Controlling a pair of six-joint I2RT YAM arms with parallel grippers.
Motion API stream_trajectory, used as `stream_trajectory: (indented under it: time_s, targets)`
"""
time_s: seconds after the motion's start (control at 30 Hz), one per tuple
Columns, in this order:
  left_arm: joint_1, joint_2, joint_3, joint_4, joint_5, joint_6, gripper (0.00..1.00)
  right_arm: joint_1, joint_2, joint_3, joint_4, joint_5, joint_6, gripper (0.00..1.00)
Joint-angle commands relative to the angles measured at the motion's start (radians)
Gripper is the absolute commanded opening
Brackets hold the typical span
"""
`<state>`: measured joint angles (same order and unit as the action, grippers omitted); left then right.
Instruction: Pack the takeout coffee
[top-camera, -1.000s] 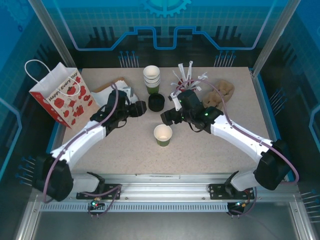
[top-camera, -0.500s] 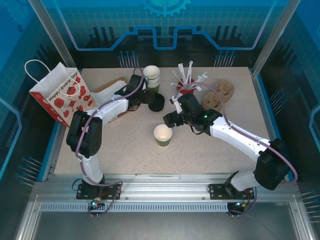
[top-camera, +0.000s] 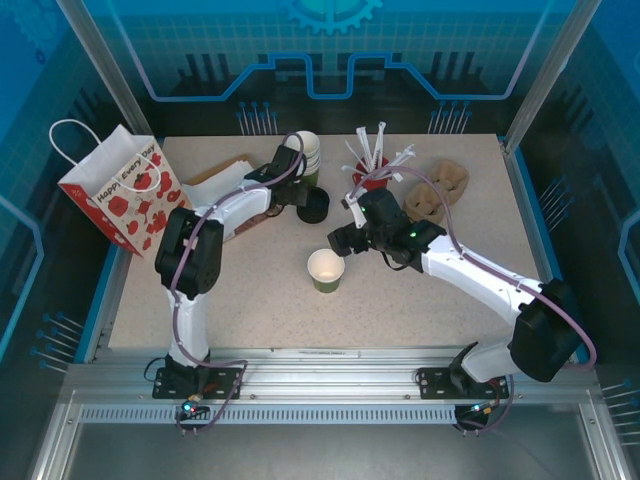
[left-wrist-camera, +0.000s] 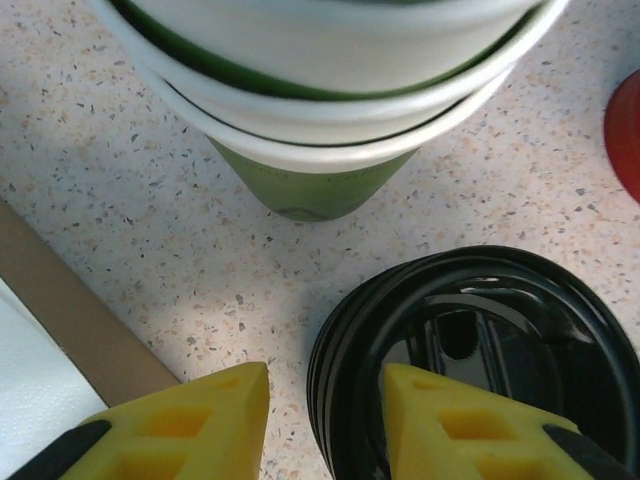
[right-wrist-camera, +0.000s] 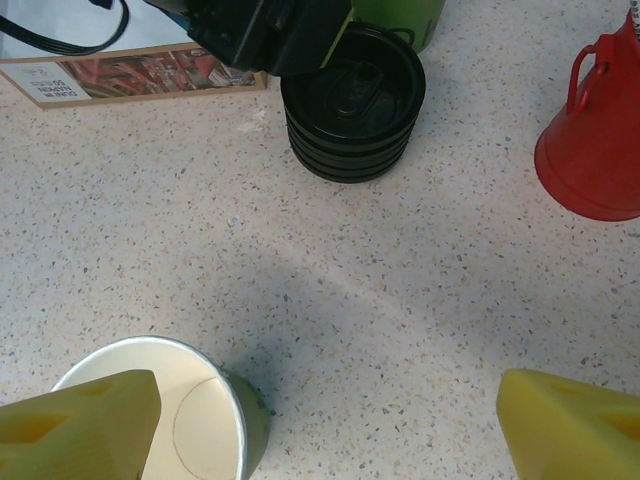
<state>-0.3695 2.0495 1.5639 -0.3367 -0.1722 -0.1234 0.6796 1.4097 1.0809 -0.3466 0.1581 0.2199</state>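
The takeout coffee cup (top-camera: 325, 269), olive-green paper, stands lidless at mid-table; its pale inside (right-wrist-camera: 190, 400) is visible. A stack of black lids (top-camera: 314, 206) sits behind it, beside the stacked cups. My left gripper (top-camera: 302, 199) is down at that stack. In the left wrist view it (left-wrist-camera: 325, 385) straddles the top lid's (left-wrist-camera: 480, 330) near rim, one yellow finger inside, the other outside with a gap, open. My right gripper (top-camera: 338, 238) hovers just behind the cup, wide open (right-wrist-camera: 330, 400), its left finger over the cup's rim. The lids (right-wrist-camera: 352, 100) lie ahead of it.
A stack of white-rimmed green cups (top-camera: 304, 155) stands right behind the lids. A red cup of straws (top-camera: 370, 178) is to their right, brown carriers (top-camera: 440, 188) further right. A poppy-print paper bag (top-camera: 125, 190) stands far left, with flat cardboard (top-camera: 225, 175) beside it.
My left arm swung from the left onto the lid stack and its jaws narrowed around the top lid's rim. The right gripper shifted slightly toward the cup, still wide.
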Motion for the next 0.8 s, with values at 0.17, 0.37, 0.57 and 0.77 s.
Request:
stream_trajectory:
  time_s: [0.17, 0.37, 0.57, 0.77]
  targets:
    - [-0.005, 0.037, 0.060, -0.049, -0.020, 0.040, 0.28, -0.009, 0.002, -0.011, 0.028, -0.020, -0.006, 0.89]
    - [-0.004, 0.044, 0.079, -0.061, -0.014, 0.047, 0.23, -0.009, 0.006, -0.004, 0.025, -0.024, -0.005, 0.89]
    - [-0.004, 0.044, 0.087, -0.073, 0.001, 0.046, 0.29, -0.009, 0.005, -0.007, 0.021, -0.022, -0.006, 0.89]
    - [-0.005, 0.056, 0.096, -0.089, 0.008, 0.048, 0.36, -0.009, 0.002, -0.013, 0.024, -0.026, -0.005, 0.89]
